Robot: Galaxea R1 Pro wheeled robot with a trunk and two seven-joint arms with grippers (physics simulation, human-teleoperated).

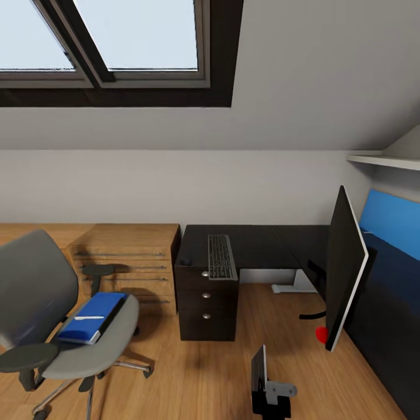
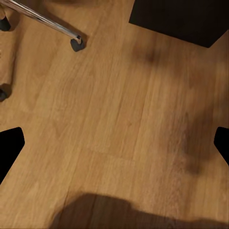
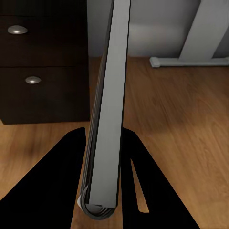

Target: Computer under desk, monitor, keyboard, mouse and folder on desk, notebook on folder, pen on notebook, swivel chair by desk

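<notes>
Nearest, in the right wrist view, the right gripper (image 3: 106, 129) has its two black fingers (image 3: 62, 176) pinching the computer, a slim black and grey case, seen here edge-on. In the left wrist view the left gripper (image 2: 119, 143) has its jaws spread wide over the bare oak-plank floor (image 2: 124, 119), with chair casters (image 2: 78, 44) at the upper left of the frame.

In the head view the monitor (image 1: 344, 268) stands edge-on and tilted at the right of the frame, in front of the right wing of the desk (image 1: 262, 245), a long black L-shaped tabletop on white legs. I cannot tell whether it rests on the tabletop.

At the lower left is the swivel chair (image 1: 35, 286), grey-padded with black armrests and a chrome base, apart from the desk. The folder (image 1: 93, 318), flat, bright blue and rectangular with a white stripe, lies on its seat.

Mid-frame, a dark three-drawer unit (image 1: 207, 309) with round metal knobs stands under the desk's left end. The keyboard (image 1: 221, 256), slim and dark with grey-black keys, lies on the tabletop above it. Left of the drawers, touching them, is a low oak chest of drawers.

Farther right, a bright blue back panel (image 1: 391, 224) rises behind the desk. At the upper left is a dark-framed skylight window (image 1: 134, 35).
</notes>
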